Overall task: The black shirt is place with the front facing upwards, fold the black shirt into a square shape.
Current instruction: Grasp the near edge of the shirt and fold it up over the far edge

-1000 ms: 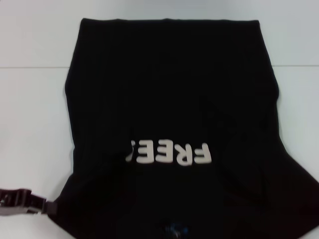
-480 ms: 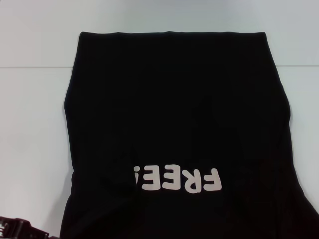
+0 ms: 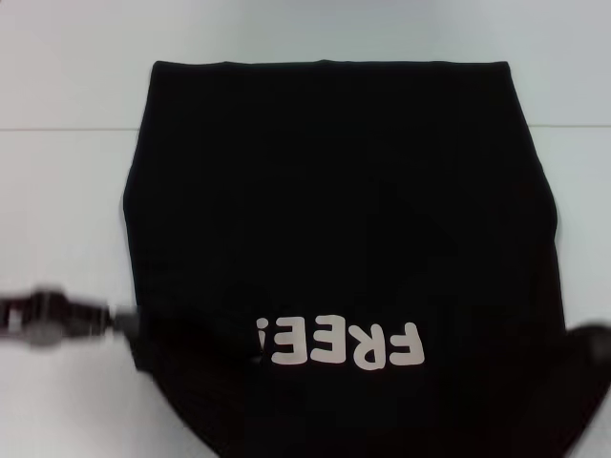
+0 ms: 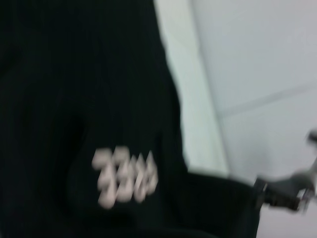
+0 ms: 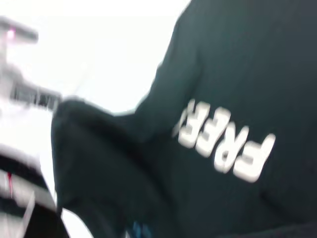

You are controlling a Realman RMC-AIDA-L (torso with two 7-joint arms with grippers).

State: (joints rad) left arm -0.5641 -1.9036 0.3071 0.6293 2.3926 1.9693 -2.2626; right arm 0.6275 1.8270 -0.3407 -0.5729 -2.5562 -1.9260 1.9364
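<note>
Large plain black cloth T-shirt with cream "FREE!" lettering (image 3: 334, 229) lay across the white table (image 3: 57, 219), near end lifted, neck end toward 6 o'clock. I judged it light, limp, prone to sag; best pinched at edges or corners. Left gripper (image 3: 52, 320) reached level from 9 o'clock to the shirt's edge; its grip I couldn't tell. Right gripper (image 3: 594, 342) sat blurred at 4 o'clock, likewise unreadable.

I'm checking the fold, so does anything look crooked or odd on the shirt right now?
Yes. The shirt is uneven: its near-left part is bunched and pulled over the print, hiding part of the last character. The left claw sits at that edge. The far edge lies straight.
</note>
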